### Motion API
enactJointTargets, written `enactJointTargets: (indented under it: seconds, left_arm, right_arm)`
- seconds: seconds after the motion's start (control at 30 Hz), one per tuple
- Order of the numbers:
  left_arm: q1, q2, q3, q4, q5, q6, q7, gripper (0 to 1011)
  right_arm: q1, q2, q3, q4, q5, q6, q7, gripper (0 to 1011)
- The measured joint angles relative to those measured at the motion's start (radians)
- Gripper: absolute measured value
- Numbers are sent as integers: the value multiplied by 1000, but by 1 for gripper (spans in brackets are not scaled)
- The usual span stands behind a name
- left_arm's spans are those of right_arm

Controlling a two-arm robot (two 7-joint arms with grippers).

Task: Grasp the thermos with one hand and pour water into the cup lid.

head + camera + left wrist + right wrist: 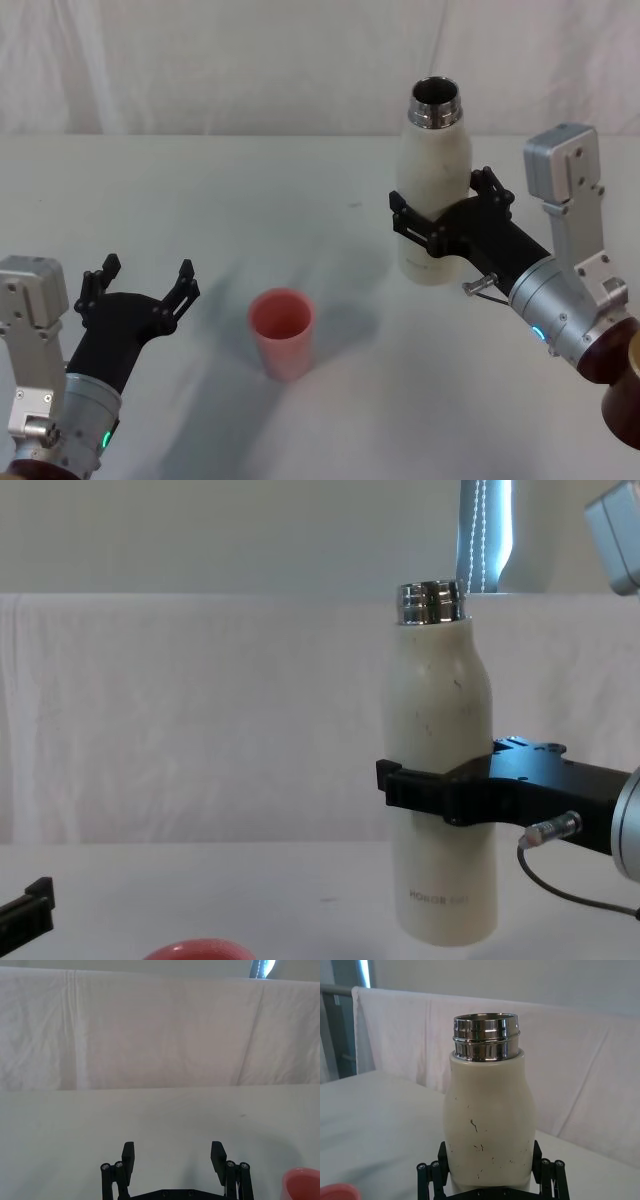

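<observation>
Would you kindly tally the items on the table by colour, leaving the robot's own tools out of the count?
Cream-white: 1, the thermos, upright, uncapped, gripped by the right tool.
Pink: 1, the cup, standing apart beside the open left tool.
Total: 2.

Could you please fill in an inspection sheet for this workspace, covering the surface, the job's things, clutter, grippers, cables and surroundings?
Surface: table covered in white cloth, with a small dark speck near its middle.
Job's things: cream thermos upright, cap off, chrome neck open. The chest view suggests its base is just clear of the table. Pink cup upright and apart from the thermos, toward the robot's left.
Clutter: nothing seen.
Grippers: right gripper clamped around the thermos body; left gripper open, low beside the cup, holding nothing.
Cables: thin dark cable hanging under the right wrist, off the table.
Surroundings: white cloth backdrop behind the table.
</observation>
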Motion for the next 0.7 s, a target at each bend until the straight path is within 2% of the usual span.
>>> enactJointTargets:
  seconds: [0.37, 0.7]
  left_arm:
    - [0, 0, 0, 0, 0, 0, 0, 1001]
    - [0, 0, 0, 0, 0, 0, 0, 1001]
  right_arm:
    - [5, -5, 18, 26, 110, 33, 15, 957]
    - [14, 8, 12, 43, 149, 39, 14, 957]
